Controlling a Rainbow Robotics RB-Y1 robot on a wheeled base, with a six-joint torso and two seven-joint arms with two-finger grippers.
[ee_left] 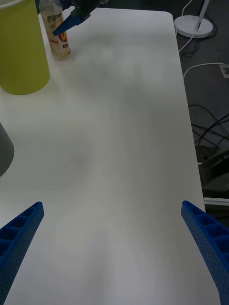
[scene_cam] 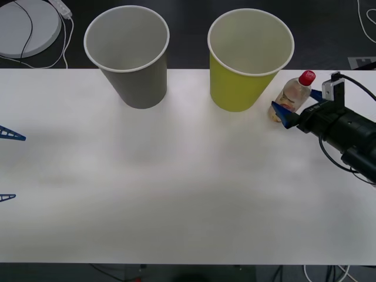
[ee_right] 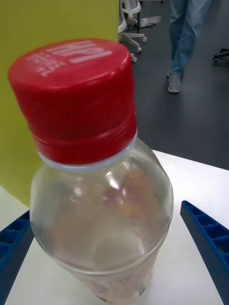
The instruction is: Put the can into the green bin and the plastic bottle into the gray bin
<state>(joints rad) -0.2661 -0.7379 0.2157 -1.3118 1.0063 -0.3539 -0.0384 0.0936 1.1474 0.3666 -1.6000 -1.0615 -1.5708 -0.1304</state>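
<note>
A broad white bench [scene_cam: 176, 188] carries two tall paper-cup bins side by side along its far edge: the gray bin [scene_cam: 134, 64] at about eleven o'clock from the bench's middle, the green bin [scene_cam: 244, 70] at about one o'clock. Both stand upright with pale insides showing nothing in them. No can is in sight.

The right gripper [scene_cam: 296, 107] reaches in from three o'clock, its blue ribbed jaws spread wide on either side of the plastic bottle [scene_cam: 292, 94], with bench showing between each jaw and the clear wall. The bottle stands upright just beside the green bin, at that bin's four o'clock, red cap [ee_right: 74, 97] on.

The left gripper [scene_cam: 7, 165] waits at nine o'clock, jaws wide and holding nothing, well apart from both bins.

The risk lies in the crowding: a jaw closing unevenly could push the light bottle over or against the green bin. The nearer bin is also the wrong one, so a short carry would misplace the bottle.
</note>
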